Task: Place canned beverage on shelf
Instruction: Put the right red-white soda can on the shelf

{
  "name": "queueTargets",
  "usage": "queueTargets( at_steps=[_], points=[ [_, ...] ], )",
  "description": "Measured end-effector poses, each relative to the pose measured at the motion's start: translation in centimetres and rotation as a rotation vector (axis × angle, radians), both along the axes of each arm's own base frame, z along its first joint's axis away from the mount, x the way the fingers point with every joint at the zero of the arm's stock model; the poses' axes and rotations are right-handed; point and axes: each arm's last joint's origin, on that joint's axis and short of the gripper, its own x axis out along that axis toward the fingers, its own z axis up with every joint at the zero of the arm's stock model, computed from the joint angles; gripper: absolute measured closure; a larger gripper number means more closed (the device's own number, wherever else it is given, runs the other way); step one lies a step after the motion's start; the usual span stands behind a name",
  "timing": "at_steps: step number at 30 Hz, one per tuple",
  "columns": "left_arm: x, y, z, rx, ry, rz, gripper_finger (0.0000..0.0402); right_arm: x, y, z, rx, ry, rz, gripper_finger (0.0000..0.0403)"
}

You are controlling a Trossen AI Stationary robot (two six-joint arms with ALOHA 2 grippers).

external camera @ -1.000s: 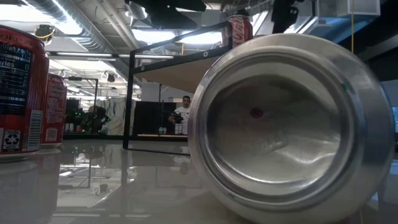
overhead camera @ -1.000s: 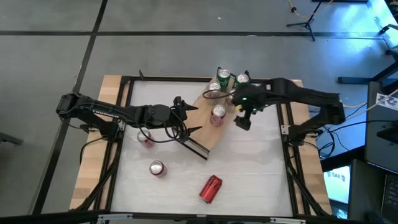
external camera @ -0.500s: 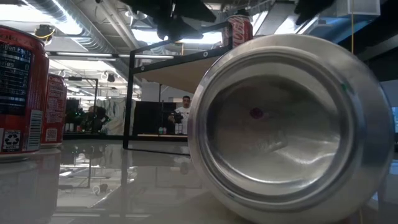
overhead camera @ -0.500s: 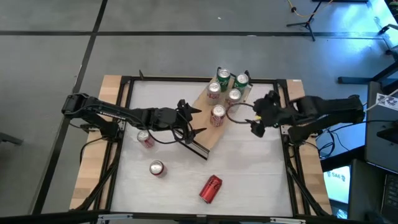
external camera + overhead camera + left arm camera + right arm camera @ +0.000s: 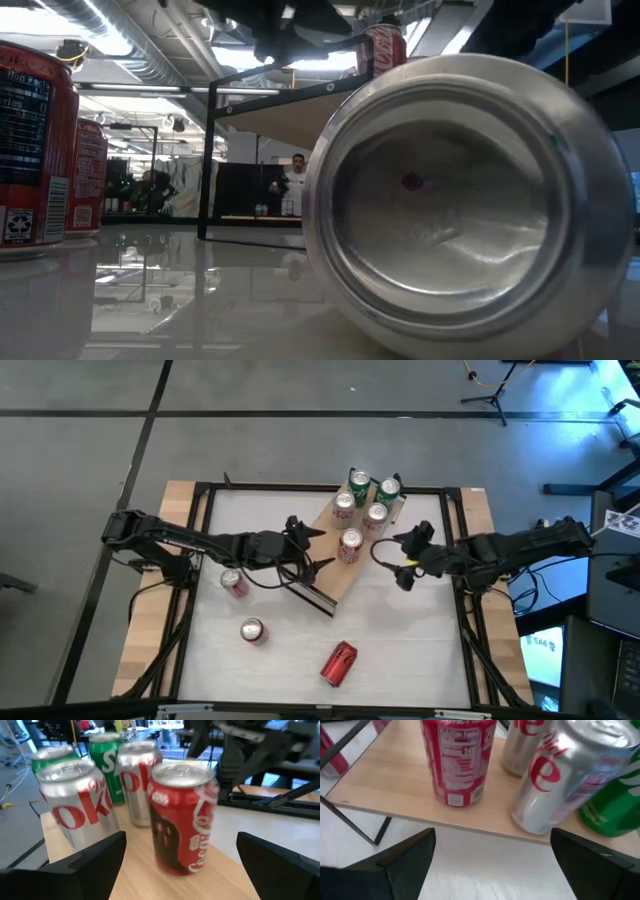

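The shelf (image 5: 338,565) is a light-wood board on a dark frame, lying slantwise at the table's far middle. Five cans stand upright on it: two green (image 5: 358,480) (image 5: 388,490), two silver (image 5: 344,503) (image 5: 376,514) and one red (image 5: 350,543). My left gripper (image 5: 310,552) is open and empty at the shelf's left side, and its fingers (image 5: 95,855) face the red can (image 5: 182,817). My right gripper (image 5: 405,560) is open and empty just right of the shelf. Its wrist view shows the red can (image 5: 457,760) and a silver can (image 5: 565,780).
Two red cans stand on the white table at the left (image 5: 232,582) (image 5: 251,630). A red can lies on its side near the front (image 5: 338,663), and its bottom fills the low view (image 5: 465,200). A person stands far behind the table (image 5: 295,180).
My right arm has drawn back from over the shelf toward the table's right edge, and the silver can it had hidden now stands in view on the board. My left gripper has gone a little toward the shelf. The cans have not moved.
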Motion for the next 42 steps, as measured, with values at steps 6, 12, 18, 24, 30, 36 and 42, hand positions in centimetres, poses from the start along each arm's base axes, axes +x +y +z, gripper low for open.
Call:
queueTargets(
  at_steps=[6, 12, 18, 24, 30, 36, 42],
  points=[
    [1.2, 0.3, -1.4, 0.0, 0.0, 0.002, 0.006, 0.2, 0.0, -0.7, -0.014, 0.034, 0.008, 0.0015],
    [1.6, 0.5, -1.8, -0.003, 0.0, 0.007, 0.0083, 0.4, 0.1, -0.7, -0.027, 0.03, 0.006, 0.0015],
    [2.5, 0.4, -2.9, -0.006, -0.006, -0.012, 0.0097, 0.8, 0.2, -1.0, -0.03, 0.044, 0.011, 0.0015],
    [3.4, 0.6, -4.3, -0.006, 0.006, -0.009, 0.0113, 1.2, 0.3, -1.3, -0.054, 0.078, 0.049, 0.0015],
    [3.8, 1.2, -4.8, -0.011, -0.005, 0.005, 0.0126, 1.5, 0.4, -1.6, -0.078, 0.099, 0.068, 0.0015],
    [3.8, 2.0, -4.5, -0.039, -0.043, 0.006, 0.0142, 1.8, 0.5, -1.9, -0.08, 0.123, 0.073, 0.0015],
    [3.8, 2.3, -4.5, -0.064, -0.049, -0.002, 0.0156, 2.0, 0.6, -2.2, -0.074, 0.133, 0.082, 0.0015]
  ],
)
